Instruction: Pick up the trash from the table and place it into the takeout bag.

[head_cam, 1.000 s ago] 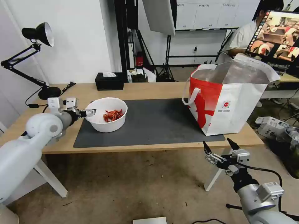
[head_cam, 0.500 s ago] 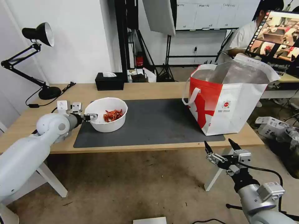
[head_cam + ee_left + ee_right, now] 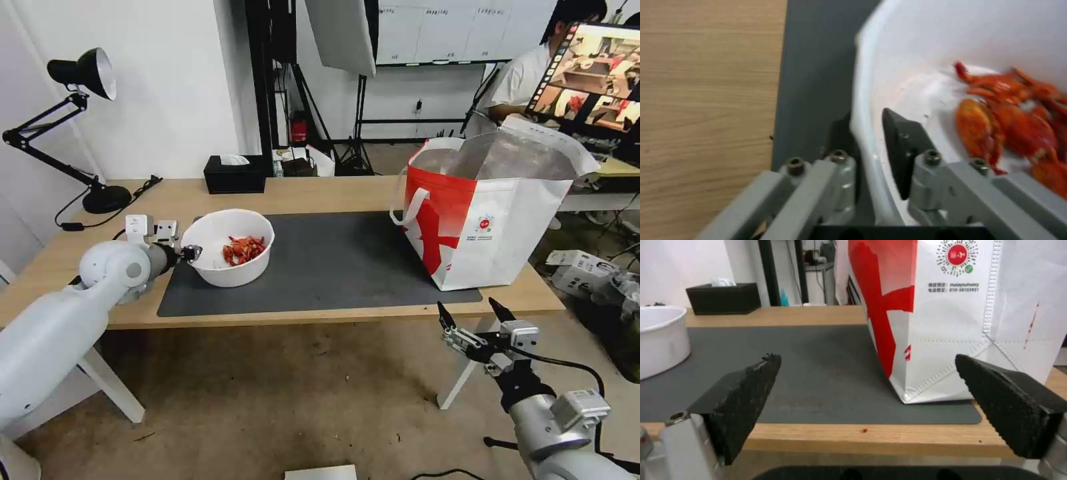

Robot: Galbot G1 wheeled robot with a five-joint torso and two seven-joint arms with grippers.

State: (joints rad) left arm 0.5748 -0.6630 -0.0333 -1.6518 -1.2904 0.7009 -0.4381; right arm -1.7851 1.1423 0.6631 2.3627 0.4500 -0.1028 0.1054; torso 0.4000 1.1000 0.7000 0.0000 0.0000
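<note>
A white round bowl (image 3: 230, 267) holding red shell scraps (image 3: 242, 248) sits on the left part of the dark grey mat (image 3: 333, 267) on the light-wood table (image 3: 320, 190). My left gripper (image 3: 192, 252) is shut on the bowl's left rim. In the left wrist view one black finger (image 3: 902, 150) lies inside the bowl (image 3: 916, 40) and the other outside, with the scraps (image 3: 1009, 113) close by. The red-and-white takeout bag (image 3: 493, 220) stands open at the mat's right end. My right gripper (image 3: 470, 315) hangs open in front of the table's front edge, facing the bag (image 3: 951, 323).
A black tissue box (image 3: 234, 175) sits at the table's back edge and a black desk lamp (image 3: 80, 73) stands at the back left corner. Boxes (image 3: 580, 270) lie on the floor to the right of the table. Bare mat stretches between bowl and bag.
My left gripper has slid down onto the bowl's left rim and closed on it. The bowl has shifted slightly. The right arm has stayed almost still.
</note>
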